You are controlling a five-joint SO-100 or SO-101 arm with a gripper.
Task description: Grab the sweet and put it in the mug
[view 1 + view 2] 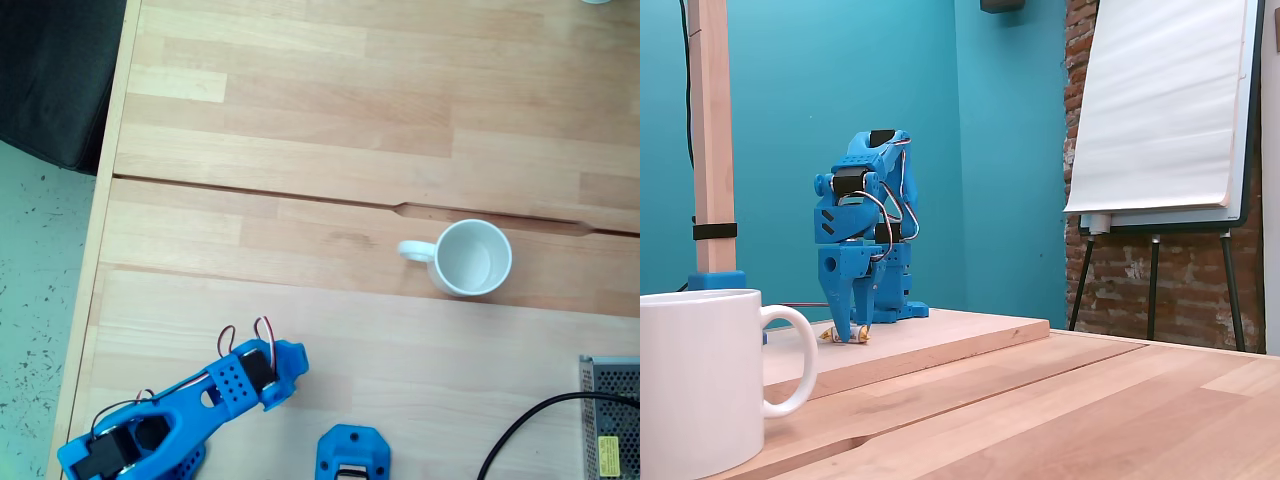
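The white mug (pixel 470 257) stands right of the table's middle in a fixed view from above, handle to the left. It also sits large at the lower left of a fixed side view, mug (pixel 700 380). The blue gripper (pixel 272 395) (pixel 847 330) points straight down at the raised board. The sweet (pixel 860 335), white with yellow ends, lies on the board at the fingertips, its ends sticking out on both sides. The fingers look closed on it. From above, the gripper body hides the sweet.
A perforated metal box (pixel 610 415) and a black cable (pixel 520 430) lie at the lower right. A blue part (pixel 352 452) sits at the front edge. The table's left edge (pixel 95 250) is near the arm. A wooden post (pixel 710 140) and an easel (pixel 1160 110) stand behind.
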